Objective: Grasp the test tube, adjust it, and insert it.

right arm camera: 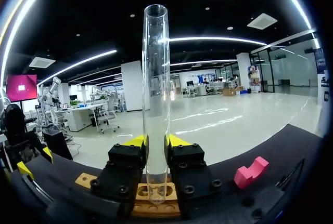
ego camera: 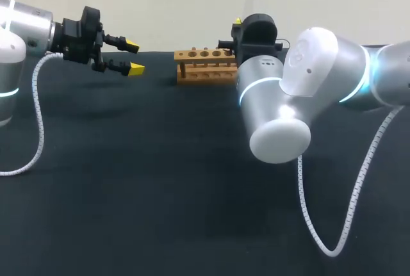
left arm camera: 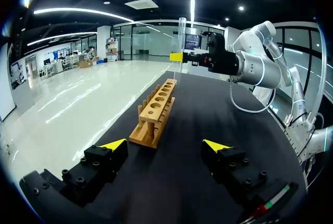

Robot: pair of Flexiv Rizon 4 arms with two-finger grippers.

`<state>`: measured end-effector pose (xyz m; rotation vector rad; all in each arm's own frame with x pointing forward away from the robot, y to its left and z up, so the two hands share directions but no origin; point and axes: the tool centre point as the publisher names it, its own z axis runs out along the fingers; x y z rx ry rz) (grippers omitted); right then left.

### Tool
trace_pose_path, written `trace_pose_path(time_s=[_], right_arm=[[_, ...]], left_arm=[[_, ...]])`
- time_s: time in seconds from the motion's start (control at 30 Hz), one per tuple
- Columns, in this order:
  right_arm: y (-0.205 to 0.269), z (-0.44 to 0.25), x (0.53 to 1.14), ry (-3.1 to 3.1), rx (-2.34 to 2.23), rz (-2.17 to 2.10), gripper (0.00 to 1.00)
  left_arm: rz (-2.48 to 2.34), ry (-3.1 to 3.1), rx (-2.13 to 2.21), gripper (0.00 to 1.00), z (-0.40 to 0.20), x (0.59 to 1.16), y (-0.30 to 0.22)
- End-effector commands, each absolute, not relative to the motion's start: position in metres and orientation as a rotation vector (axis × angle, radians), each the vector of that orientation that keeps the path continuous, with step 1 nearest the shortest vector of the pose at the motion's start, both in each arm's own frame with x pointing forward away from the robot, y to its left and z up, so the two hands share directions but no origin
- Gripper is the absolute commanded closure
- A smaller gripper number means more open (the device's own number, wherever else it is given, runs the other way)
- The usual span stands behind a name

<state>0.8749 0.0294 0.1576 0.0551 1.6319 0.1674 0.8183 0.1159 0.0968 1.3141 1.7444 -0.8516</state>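
Observation:
A clear glass test tube (right arm camera: 156,78) stands upright between the fingers of my right gripper (right arm camera: 156,142), which is shut on its lower part. The tube's round end hangs right over a hole of the wooden rack (right arm camera: 156,206); whether it has entered the hole I cannot tell. In the left wrist view the tube (left arm camera: 181,37) rises above the far end of the rack (left arm camera: 156,107), held by my right gripper (left arm camera: 179,56). My left gripper (ego camera: 133,57) hovers open and empty to the left of the rack (ego camera: 205,64). My right gripper (ego camera: 256,32) is at the rack's right end.
A pink block (right arm camera: 251,172) lies on the black table beside the right gripper. My right arm's big elbow (ego camera: 282,116) juts over the middle of the table, with its white cable (ego camera: 320,225) looping down toward the front edge.

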Motion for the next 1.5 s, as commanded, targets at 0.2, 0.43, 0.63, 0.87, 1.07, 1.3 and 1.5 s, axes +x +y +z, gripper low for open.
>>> trace_pose_path(time_s=[0.2, 0.43, 0.63, 0.87, 1.07, 1.3, 1.5], right_arm=[[0.025, 0.154, 0.882, 1.625, 0.030, 0.201, 1.00], [0.023, 0.151, 0.885, 1.627, 0.031, 0.206, 1.00], [0.020, 0.148, 0.887, 1.630, 0.035, 0.211, 1.00], [0.019, 0.145, 0.889, 1.640, 0.038, 0.214, 1.00], [0.019, 0.141, 0.890, 1.651, 0.039, 0.216, 1.00], [0.019, 0.140, 0.893, 1.653, 0.039, 0.221, 1.00], [0.018, 0.140, 0.896, 1.651, 0.039, 0.225, 1.00]], left_arm=[[-0.849, 1.740, 1.312, 0.00, 0.096, 0.817, 0.116], [-0.849, 1.740, 1.312, 0.00, 0.096, 0.817, 0.116], [-0.849, 1.740, 1.312, 0.00, 0.096, 0.817, 0.116], [-0.849, 1.740, 1.312, 0.00, 0.096, 0.817, 0.116], [-0.849, 1.740, 1.312, 0.00, 0.096, 0.817, 0.116], [-0.849, 1.740, 1.312, 0.00, 0.096, 0.817, 0.116], [-0.849, 1.740, 1.312, 0.00, 0.096, 0.817, 0.116]])
